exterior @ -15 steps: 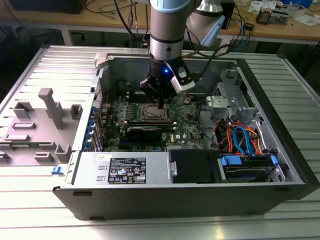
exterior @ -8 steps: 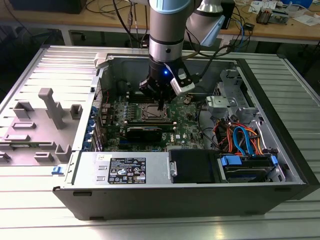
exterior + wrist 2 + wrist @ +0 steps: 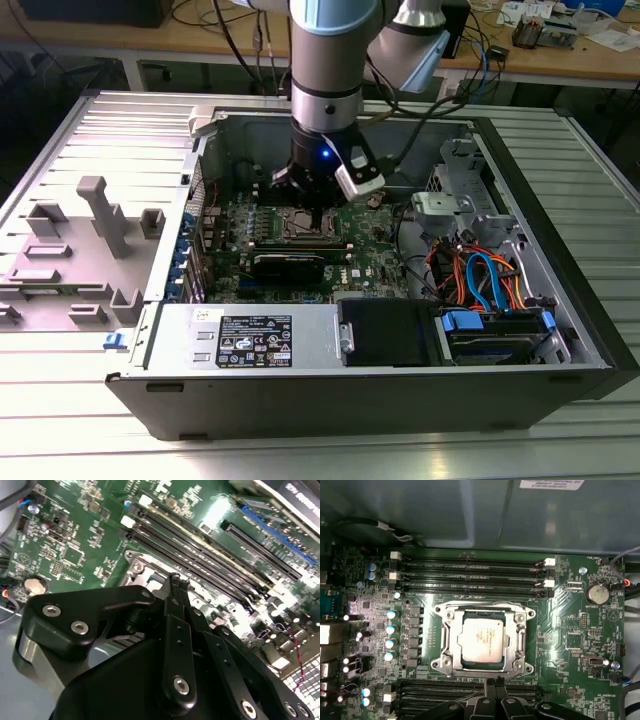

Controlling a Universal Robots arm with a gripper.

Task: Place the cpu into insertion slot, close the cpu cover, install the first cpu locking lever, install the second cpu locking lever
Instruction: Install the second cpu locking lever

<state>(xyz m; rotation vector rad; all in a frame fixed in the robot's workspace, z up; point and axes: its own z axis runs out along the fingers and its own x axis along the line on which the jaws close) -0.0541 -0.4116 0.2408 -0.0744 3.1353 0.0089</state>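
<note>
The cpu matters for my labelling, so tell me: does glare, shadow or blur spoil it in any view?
First wrist view: the cpu is evenly lit and sharp inside the cpu cover, with mild glare on its metal top. Second wrist view: the pincer looms close and soft. Exterior view: the arm shadows the socket.

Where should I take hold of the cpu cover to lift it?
Probably by an outer edge of the cpu cover, approaching low from the side. It lies flat, framing the cpu, so from above its thin bars give the tool nothing to pinch. The edge nearest the tool looks the easiest to reach. I cannot tell which edge is hinged.
</note>
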